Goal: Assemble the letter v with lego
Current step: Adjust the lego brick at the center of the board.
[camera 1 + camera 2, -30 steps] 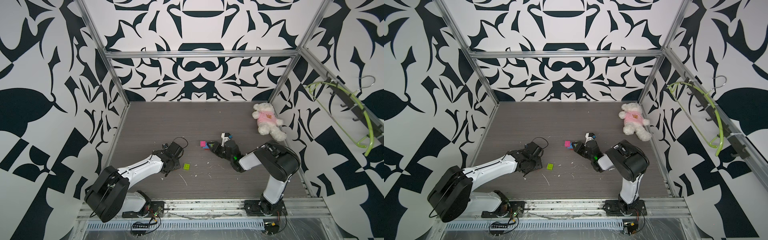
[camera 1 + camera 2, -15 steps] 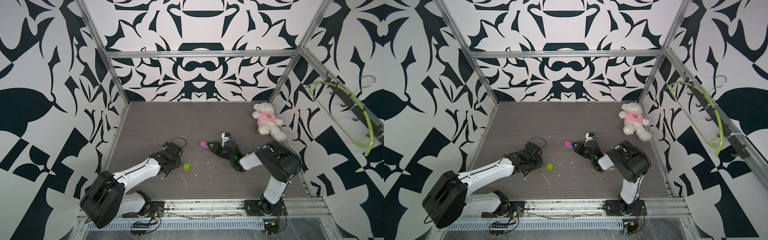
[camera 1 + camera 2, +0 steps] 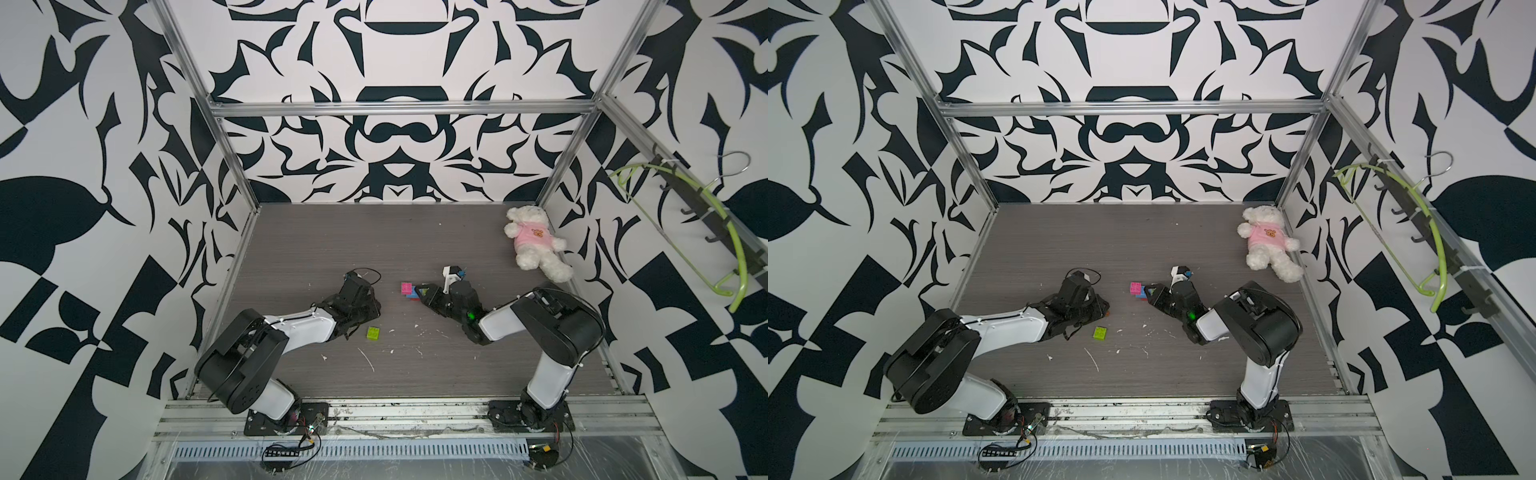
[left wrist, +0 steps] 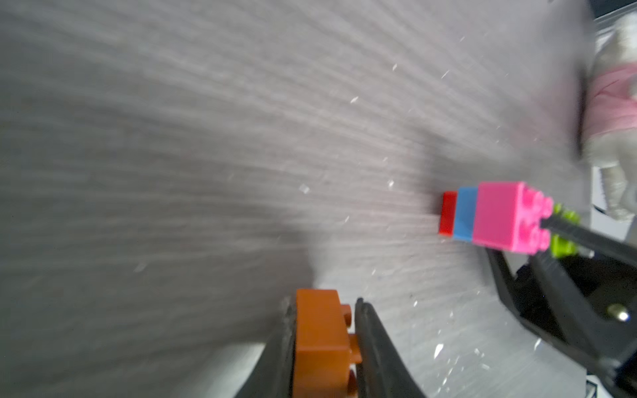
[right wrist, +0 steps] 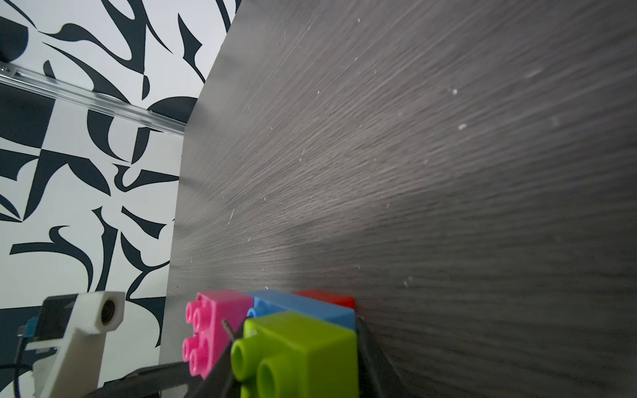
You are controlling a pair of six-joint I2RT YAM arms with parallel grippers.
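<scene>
My left gripper (image 4: 324,303) is shut on an orange brick (image 4: 319,341), pinched between both fingers just above the floor; in a top view it (image 3: 368,309) sits left of centre. My right gripper (image 5: 294,330) is shut on the lime green brick (image 5: 303,355) of a joined lego cluster, with pink (image 5: 213,324), blue (image 5: 303,305) and red (image 5: 327,298) bricks stacked. That cluster (image 3: 409,291) is held upright at the floor's centre, pink end (image 4: 499,217) toward my left gripper. A loose lime green brick (image 3: 373,333) lies on the floor by my left arm.
A white teddy bear in a pink shirt (image 3: 532,243) lies at the back right corner. Patterned walls with metal frame rails (image 3: 232,158) enclose the grey floor. White crumbs (image 3: 368,359) are scattered near the front. A green hanger (image 3: 715,216) hangs on the right wall.
My left gripper's jaws have closed on the orange brick, and the left arm has shifted slightly toward the centre. The right gripper and its cluster have not moved.
</scene>
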